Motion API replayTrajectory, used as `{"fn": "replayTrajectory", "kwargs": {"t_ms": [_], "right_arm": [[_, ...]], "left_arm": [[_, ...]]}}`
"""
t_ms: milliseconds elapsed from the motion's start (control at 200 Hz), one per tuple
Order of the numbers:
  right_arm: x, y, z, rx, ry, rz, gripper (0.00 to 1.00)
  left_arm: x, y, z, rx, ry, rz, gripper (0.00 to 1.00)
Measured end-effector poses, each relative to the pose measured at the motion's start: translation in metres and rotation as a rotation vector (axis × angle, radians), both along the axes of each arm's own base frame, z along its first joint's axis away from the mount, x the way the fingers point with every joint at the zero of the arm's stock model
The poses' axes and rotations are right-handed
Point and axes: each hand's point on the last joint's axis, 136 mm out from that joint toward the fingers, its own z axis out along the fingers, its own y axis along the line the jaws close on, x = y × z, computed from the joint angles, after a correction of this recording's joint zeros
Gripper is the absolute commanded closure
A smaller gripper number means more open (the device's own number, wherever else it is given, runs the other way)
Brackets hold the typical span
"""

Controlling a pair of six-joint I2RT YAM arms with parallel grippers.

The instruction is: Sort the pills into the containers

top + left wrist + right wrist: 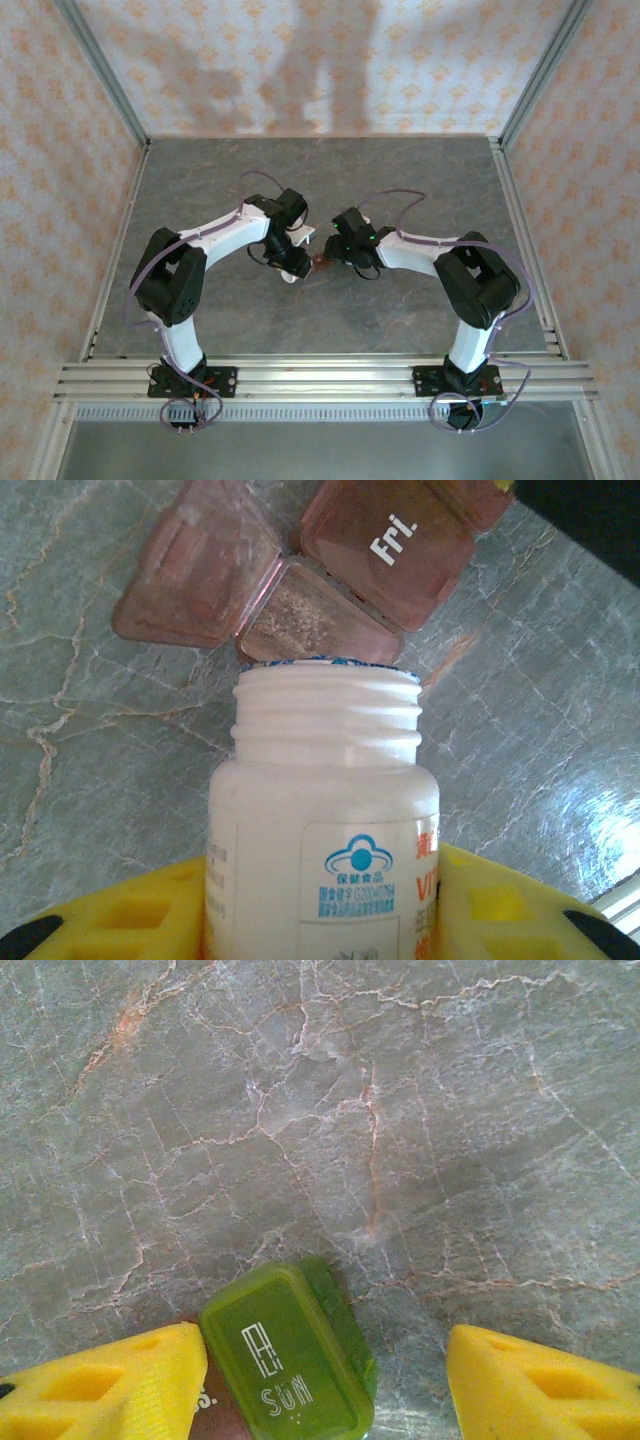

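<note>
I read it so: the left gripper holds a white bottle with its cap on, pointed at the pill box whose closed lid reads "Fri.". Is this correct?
One thing is wrong. The left wrist view shows the white bottle without a cap: its threaded neck is bare. The rest stands: the left gripper holds it, pointed at the pill box whose closed lid reads "Fri.".

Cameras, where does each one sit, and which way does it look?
Top: high above and behind the arms, looking down at the table; shows both arms, with the left hand and right hand close together mid-table.
Left wrist: on the left arm, looking along its yellow fingers, past the open bottle they grip, to the pill box.
Right wrist: on the right arm, looking down at the table; its yellow fingers sit either side of the box's green end.
Shared: both wrist views see the pill box.
</note>
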Motion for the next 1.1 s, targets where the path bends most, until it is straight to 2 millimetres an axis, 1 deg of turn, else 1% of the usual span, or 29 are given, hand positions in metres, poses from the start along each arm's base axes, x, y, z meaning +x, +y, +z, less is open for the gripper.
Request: {"fn": "replayTrajectory", "kwargs": {"t_ms": [531, 681, 961, 1101], "right_arm": [[-0.0005, 0.0005, 0.0, 0.002, 0.002, -0.004, 0.35], [-0.0006, 0.0007, 0.0, 0.002, 0.002, -0.004, 0.35], [-0.0003, 0.0003, 0.0001, 0.001, 0.0, -0.006, 0.35], [-0.0007, 0.0009, 0.0003, 0.001, 0.0, -0.005, 0.35]], "left_arm": [[0.0072, 0.0008, 0.0051, 0.048, 0.021, -0.032, 1.0], [0.007, -0.0017, 0.0059, 0.056, 0.027, -0.047, 1.0], [0.0028, -0.0022, 0.0038, 0.084, 0.037, -0.08, 1.0], [0.0039, -0.0018, -0.0023, 0.103, 0.053, -0.082, 1.0]]}}
